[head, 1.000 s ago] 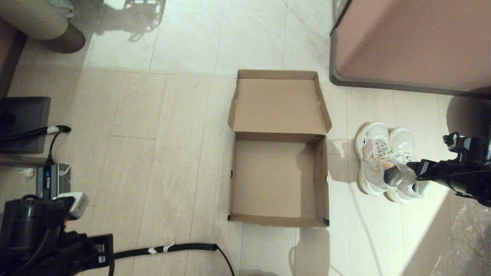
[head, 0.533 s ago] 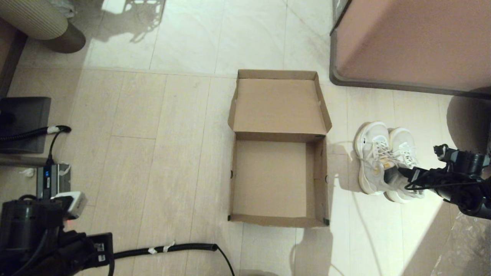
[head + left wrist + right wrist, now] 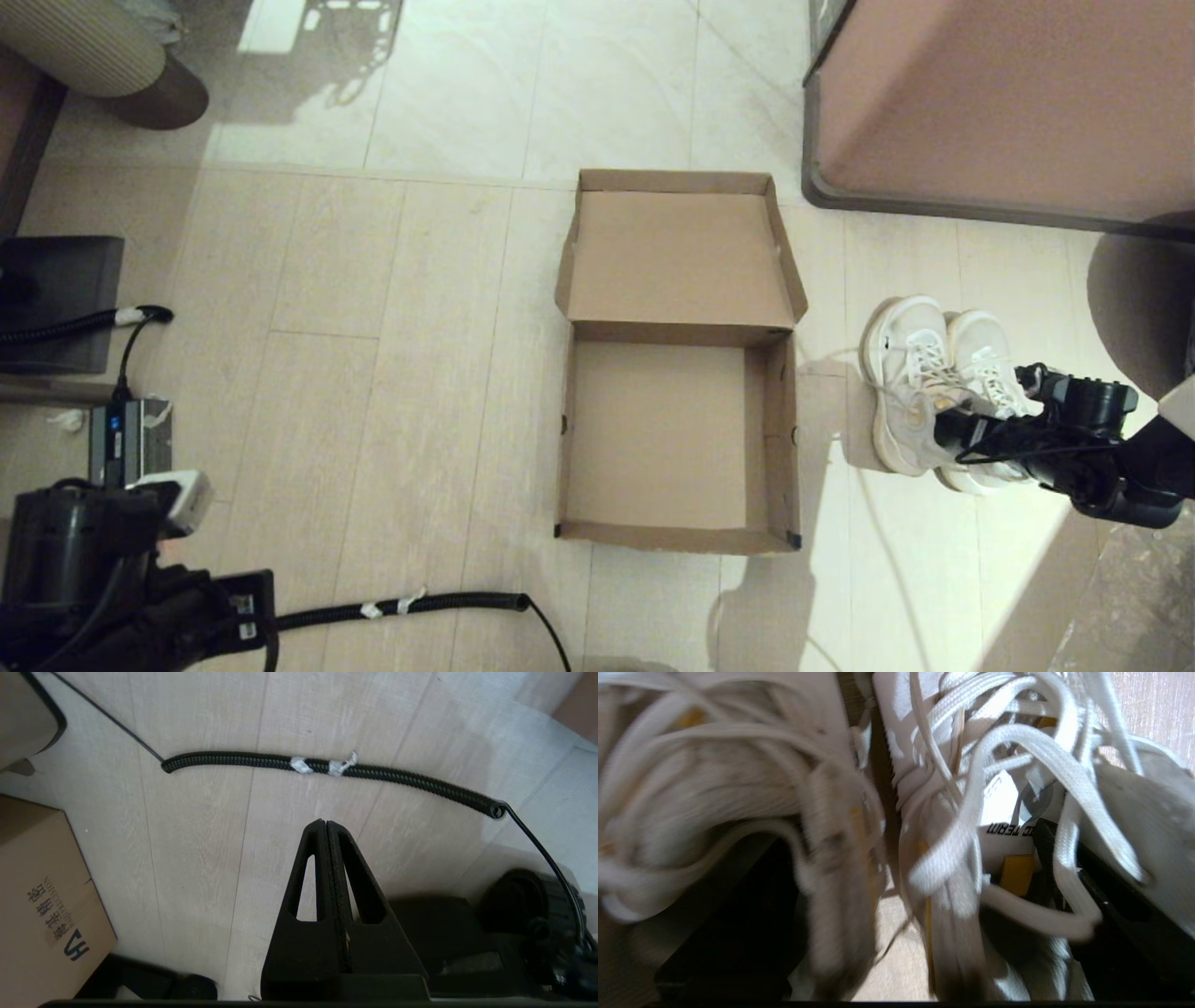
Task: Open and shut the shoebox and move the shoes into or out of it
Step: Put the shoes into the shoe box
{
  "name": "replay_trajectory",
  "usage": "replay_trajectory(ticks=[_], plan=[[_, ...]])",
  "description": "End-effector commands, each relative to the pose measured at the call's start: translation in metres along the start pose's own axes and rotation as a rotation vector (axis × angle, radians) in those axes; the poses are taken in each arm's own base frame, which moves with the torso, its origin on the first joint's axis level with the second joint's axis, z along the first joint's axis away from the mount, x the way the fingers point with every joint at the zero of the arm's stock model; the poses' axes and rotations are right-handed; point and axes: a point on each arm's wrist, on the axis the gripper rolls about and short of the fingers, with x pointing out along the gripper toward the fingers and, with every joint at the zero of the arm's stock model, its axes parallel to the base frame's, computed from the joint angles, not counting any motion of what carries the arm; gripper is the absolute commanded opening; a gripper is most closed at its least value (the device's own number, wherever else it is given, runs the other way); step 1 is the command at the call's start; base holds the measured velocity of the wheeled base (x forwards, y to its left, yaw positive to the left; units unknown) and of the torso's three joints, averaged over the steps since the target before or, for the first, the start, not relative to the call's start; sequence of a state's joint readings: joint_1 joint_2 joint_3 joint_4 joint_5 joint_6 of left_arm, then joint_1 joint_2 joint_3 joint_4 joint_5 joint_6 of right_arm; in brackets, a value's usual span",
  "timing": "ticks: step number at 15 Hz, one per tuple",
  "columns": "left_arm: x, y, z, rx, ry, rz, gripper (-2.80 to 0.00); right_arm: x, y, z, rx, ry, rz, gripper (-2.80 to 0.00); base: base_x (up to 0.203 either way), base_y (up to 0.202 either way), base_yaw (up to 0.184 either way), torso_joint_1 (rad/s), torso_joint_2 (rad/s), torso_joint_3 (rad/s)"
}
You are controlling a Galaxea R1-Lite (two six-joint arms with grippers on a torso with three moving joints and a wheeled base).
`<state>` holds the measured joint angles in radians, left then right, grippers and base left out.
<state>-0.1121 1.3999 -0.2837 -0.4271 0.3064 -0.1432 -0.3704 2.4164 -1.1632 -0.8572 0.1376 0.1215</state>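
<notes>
We see the box (image 3: 678, 364) in plain matt brown cardboard, the shoes (image 3: 934, 383) in off-white cloth with woven laces (image 3: 1017, 751), the floor (image 3: 373, 280) in pale wood-look planks, and farther off glossy tiles (image 3: 523, 84).

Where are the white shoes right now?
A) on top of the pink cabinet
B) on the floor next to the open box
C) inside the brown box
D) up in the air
B: the shoes stand side by side on the floor to the right of the open, empty shoebox, with the right end effector at their heel ends.
</notes>
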Motion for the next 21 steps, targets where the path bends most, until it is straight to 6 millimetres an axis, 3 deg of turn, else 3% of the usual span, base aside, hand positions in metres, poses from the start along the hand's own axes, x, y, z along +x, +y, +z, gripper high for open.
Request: replay_trajectory(ticks=[1, 2, 8, 11, 16, 19, 21], plan=[[0.003, 0.001, 0.0, -0.004, 0.008, 0.01, -2.8, 0.016, 0.0, -0.011, -0.001, 0.009, 0.008, 0.0, 0.0, 0.0, 0.0, 0.0, 0.0, 0.0], [0.003, 0.001, 0.0, -0.004, 0.009, 0.011, -2.8, 0.021, 0.001, -0.011, -0.004, 0.002, 0.01, -2.8, 0.0, 0.0, 0.0, 0.0, 0.0, 0.0], [0.003, 0.004, 0.001, -0.017, 0.004, 0.022, -2.8, 0.024, 0.018, -0.007, -0.017, 0.053, 0.027, -2.8, 0.0, 0.0, 0.0, 0.0, 0.0, 0.0], [0.0, 0.006, 0.0, -0.027, -0.005, 0.03, -2.8, 0.002, 0.027, 0.016, -0.014, 0.085, 0.026, -2.8, 0.0, 0.0, 0.0, 0.0, 0.0, 0.0], [-0.007, 0.009, 0.001, -0.067, -0.034, 0.027, -2.8, -0.059, 0.042, 0.07, 0.023, 0.16, 0.022, -2.8, 0.0, 0.0, 0.0, 0.0, 0.0, 0.0], [-0.01, 0.01, 0.0, -0.095, -0.044, 0.025, -2.8, -0.12, 0.056, 0.115, 0.031, 0.122, 0.05, -2.8, 0.0, 0.0, 0.0, 0.0, 0.0, 0.0], [-0.011, 0.01, 0.0, -0.096, -0.049, 0.024, -2.8, -0.169, 0.076, 0.135, 0.014, 0.088, 0.095, -2.8, 0.0, 0.0, 0.0, 0.0, 0.0, 0.0]])
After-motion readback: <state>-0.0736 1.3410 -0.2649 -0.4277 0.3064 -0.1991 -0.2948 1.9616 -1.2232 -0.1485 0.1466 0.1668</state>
